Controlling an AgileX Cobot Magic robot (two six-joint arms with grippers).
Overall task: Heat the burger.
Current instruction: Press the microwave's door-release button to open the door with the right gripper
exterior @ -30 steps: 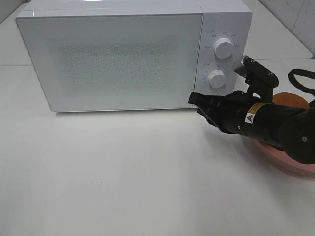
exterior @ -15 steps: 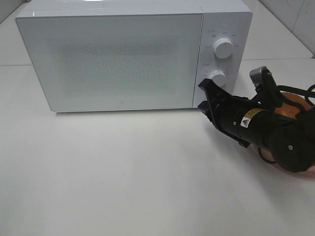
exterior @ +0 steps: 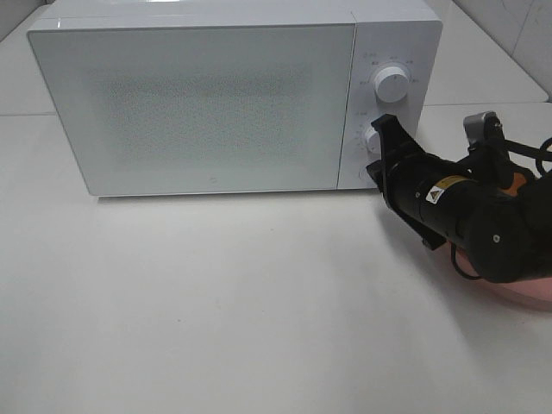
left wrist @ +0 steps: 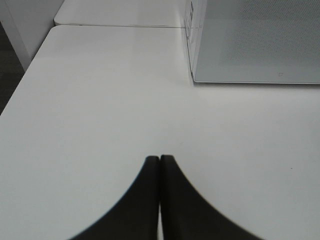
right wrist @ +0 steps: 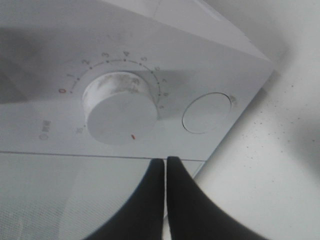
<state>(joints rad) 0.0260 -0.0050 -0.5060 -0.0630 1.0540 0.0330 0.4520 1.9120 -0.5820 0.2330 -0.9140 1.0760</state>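
Observation:
The white microwave stands at the back with its door closed. My right gripper is shut and empty, its tip up against the control panel by the lower knob. In the right wrist view the shut fingertips sit just under that knob, beside a round button. The burger shows only as an orange sliver behind the right arm, on the pink plate. My left gripper is shut and empty over bare table, left of the microwave.
An upper knob sits above the lower one on the panel. The white tabletop stretches in front of the microwave. The right arm's black body lies over the plate at the table's right edge.
My right arm has swung back and to the right, and its shut tip has gone from below the door's lower right corner up to the lower knob. The gripper stayed shut.

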